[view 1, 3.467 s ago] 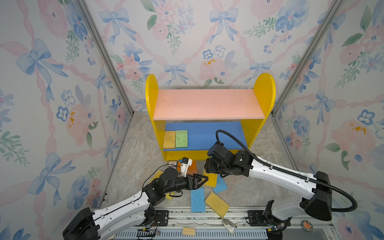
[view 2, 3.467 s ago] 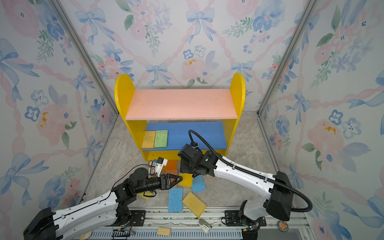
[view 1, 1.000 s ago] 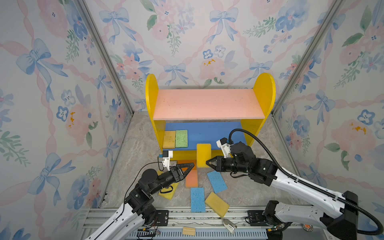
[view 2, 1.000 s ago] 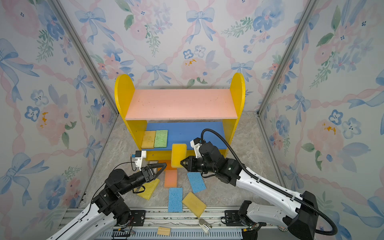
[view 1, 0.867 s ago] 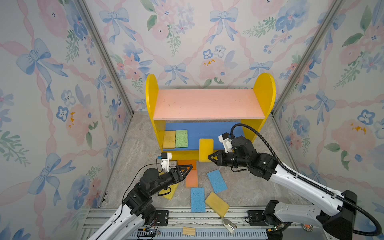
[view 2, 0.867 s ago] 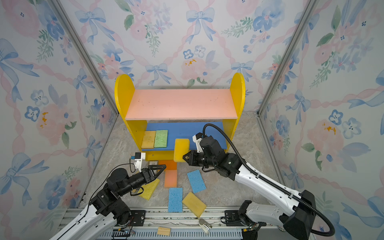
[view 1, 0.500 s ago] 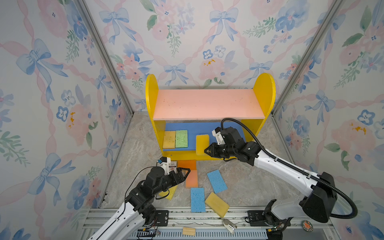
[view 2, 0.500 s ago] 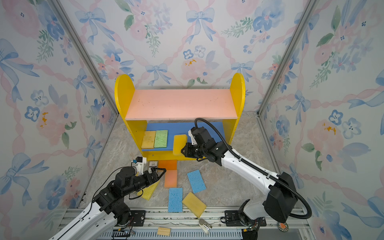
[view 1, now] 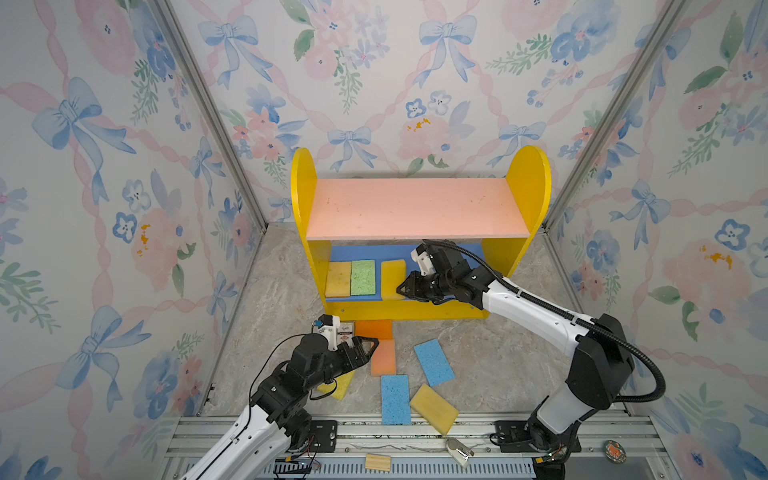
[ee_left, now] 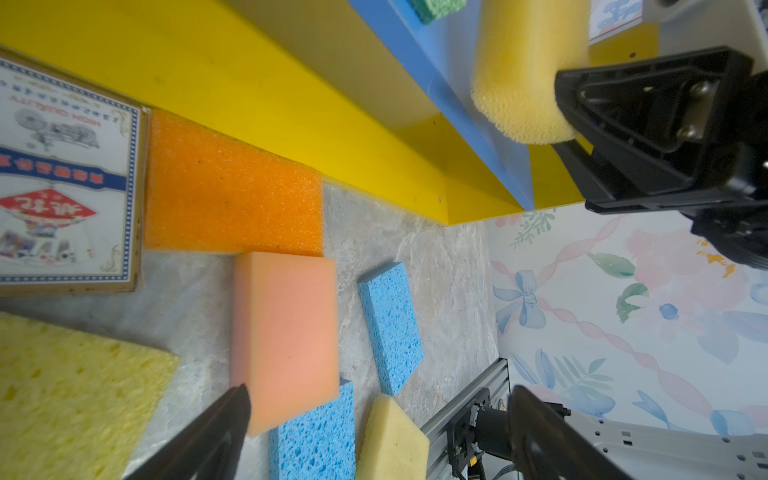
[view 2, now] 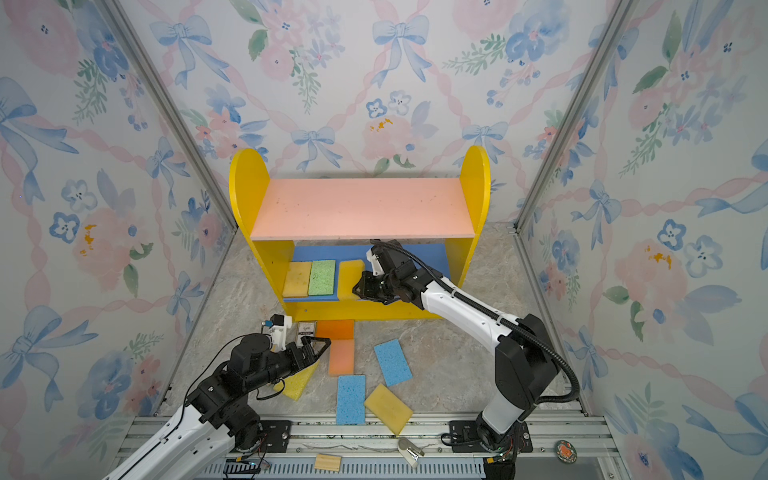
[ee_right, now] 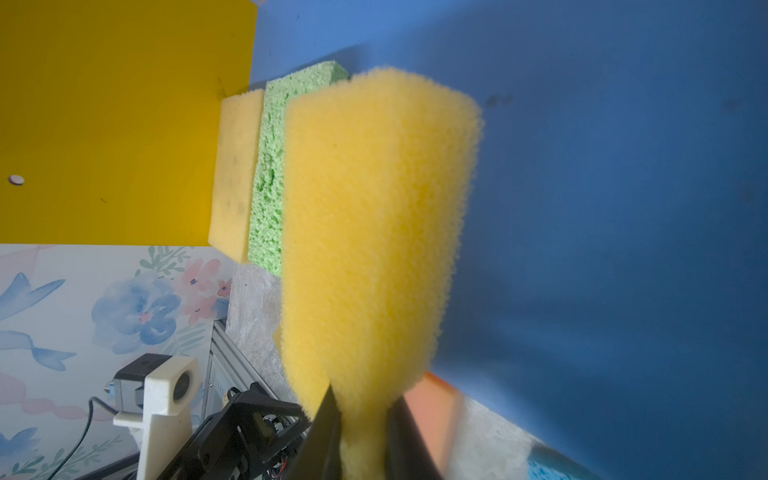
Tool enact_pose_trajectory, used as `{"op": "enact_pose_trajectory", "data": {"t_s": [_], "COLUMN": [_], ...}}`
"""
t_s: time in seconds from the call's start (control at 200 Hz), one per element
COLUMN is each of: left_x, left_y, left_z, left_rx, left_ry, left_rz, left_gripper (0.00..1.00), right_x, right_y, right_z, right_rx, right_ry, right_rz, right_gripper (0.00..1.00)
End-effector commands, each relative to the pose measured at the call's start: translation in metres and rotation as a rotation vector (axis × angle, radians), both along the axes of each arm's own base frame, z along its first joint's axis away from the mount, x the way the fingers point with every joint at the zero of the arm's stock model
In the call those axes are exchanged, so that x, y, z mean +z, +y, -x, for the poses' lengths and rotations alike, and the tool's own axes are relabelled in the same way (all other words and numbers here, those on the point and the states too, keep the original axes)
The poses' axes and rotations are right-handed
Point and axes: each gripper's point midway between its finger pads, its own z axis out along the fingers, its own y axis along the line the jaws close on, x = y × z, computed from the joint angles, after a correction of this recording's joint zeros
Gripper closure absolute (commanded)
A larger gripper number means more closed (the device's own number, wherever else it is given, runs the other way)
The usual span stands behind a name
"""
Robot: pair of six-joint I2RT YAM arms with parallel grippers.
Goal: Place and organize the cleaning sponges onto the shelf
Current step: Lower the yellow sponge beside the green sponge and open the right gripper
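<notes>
**Shelf** point(view 1: 415, 208): we log it at the back edge of the marbled tabletop point(view 1: 498, 365).

**Right gripper** point(view 1: 402, 289): jaws pinched on the yellow sponge point(view 1: 392, 276), which it holds over the front edge of the blue lower board. The yellow sponge is just beside the green sponge point(view 1: 363, 277). The mustard sponge point(view 1: 338, 278) lies at that board's left end.

**Left gripper** point(view 1: 370, 347): jaws spread wide and holding nothing, above the peach sponge point(view 1: 383, 359).

**Loose on the tabletop**, we count:
- orange sponge point(view 1: 374, 329), against the shelf's front base
- slanted blue sponge point(view 1: 434, 361)
- straight blue sponge point(view 1: 395, 399)
- second mustard sponge point(view 1: 434, 408), near the front edge
- pale yellow sponge point(view 1: 338, 385), partly under the left arm

**Card box** point(view 1: 345, 330): touching the orange sponge.
</notes>
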Motion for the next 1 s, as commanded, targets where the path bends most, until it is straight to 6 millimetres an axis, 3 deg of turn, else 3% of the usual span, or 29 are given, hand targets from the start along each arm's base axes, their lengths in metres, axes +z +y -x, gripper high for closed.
{"op": "enact_pose_trajectory", "data": {"t_s": [0.0, 0.83, 0.935, 0.995], "left_x": [-0.008, -0.007, -0.007, -0.006], "left_y": [0.002, 0.007, 0.006, 0.006], "left_z": [0.004, 0.003, 0.003, 0.003], "left_rx": [-0.028, -0.017, -0.02, -0.02], "left_ry": [0.004, 0.007, 0.007, 0.006], "left_rz": [-0.028, -0.017, -0.013, -0.013], "left_gripper": [0.02, 0.02, 0.02, 0.02], "right_x": [0.004, -0.018, -0.019, -0.02], "right_y": [0.009, 0.013, 0.014, 0.014], "right_z": [-0.013, -0.035, -0.036, -0.035], "right_rx": [0.023, 0.012, 0.008, 0.011], "right_ry": [-0.009, 0.036, 0.043, 0.05], "right_rz": [-0.017, -0.009, -0.012, -0.018], "right_gripper": [0.81, 0.75, 0.71, 0.62]}}
